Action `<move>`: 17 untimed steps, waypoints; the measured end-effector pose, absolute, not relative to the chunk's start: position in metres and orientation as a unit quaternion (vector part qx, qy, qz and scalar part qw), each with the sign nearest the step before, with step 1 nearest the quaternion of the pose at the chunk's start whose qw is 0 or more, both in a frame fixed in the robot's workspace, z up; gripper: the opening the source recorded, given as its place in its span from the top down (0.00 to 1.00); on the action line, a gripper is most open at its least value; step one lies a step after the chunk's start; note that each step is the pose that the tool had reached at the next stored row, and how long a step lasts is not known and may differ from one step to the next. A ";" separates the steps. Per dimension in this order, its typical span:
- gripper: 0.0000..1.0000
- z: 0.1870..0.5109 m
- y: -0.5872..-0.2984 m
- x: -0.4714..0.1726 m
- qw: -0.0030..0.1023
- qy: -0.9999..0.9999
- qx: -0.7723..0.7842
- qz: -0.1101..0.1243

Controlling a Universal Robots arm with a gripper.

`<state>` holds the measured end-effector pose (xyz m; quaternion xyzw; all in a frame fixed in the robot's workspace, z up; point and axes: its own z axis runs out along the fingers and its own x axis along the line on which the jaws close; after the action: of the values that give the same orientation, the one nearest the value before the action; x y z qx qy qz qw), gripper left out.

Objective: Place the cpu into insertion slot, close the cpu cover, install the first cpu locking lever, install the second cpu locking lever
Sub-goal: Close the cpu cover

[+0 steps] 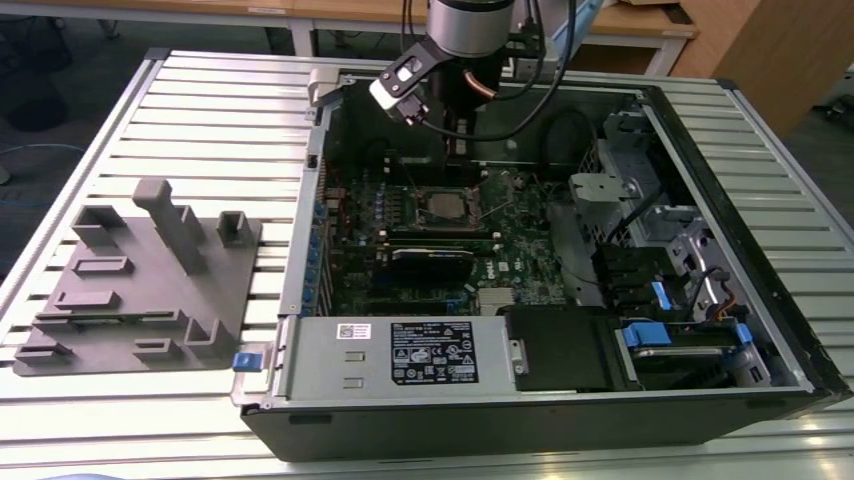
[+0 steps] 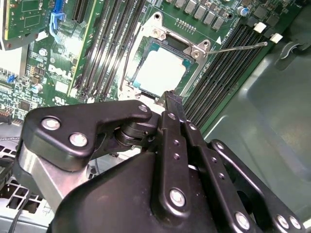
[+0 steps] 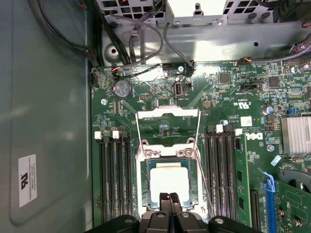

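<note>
The tool [image 3: 169, 197], closed and empty, hovers just beside the seated chip [image 3: 170, 180], its cover [image 3: 167, 112] standing open. One careless nudge could skew the chip, I'd say.

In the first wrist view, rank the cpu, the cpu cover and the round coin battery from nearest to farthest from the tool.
1. cpu: seated in the insertion slot, right at the tips of the tool.
2. cpu cover: raised open, past the slot.
3. coin battery: beyond the cover, near the edge of the green board.
</note>
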<state>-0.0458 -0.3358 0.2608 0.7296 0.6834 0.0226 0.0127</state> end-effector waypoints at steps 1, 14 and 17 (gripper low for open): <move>0.89 0.261 -0.336 -0.046 0.013 0.683 0.730 0.023; 0.89 0.261 -0.336 -0.035 0.013 0.683 0.730 0.023; 0.89 0.261 -0.336 -0.031 0.013 0.683 0.730 0.023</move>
<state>-0.0313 -0.3358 0.2609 0.7295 0.6834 0.0227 0.0127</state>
